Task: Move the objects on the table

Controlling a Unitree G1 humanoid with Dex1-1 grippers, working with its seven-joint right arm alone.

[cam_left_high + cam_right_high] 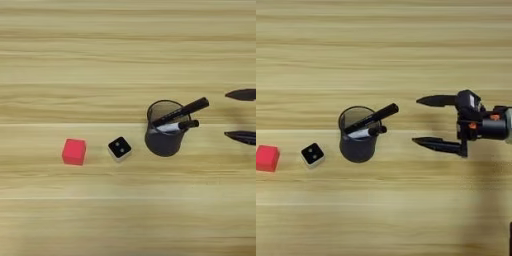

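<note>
A small red cube [74, 151] lies on the wooden table [125, 50] left of centre. Just right of it sits a smaller white cube [119, 148] with a black two-dotted top. A black mesh pen cup [164, 131] stands upright further right, with two markers [182, 111] leaning out toward the right. My right gripper [416, 121] reaches in from the right, open, its two black fingers spread wide and pointing left at the cup. A gap of bare table separates the fingertips [423, 101] from the cup and the marker ends. Nothing is held.
The silver forearm [506, 125] enters at the right edge in the right eye view. A dark sliver [510, 240] shows at the bottom right corner. The table stretches broadly above and below the row of objects.
</note>
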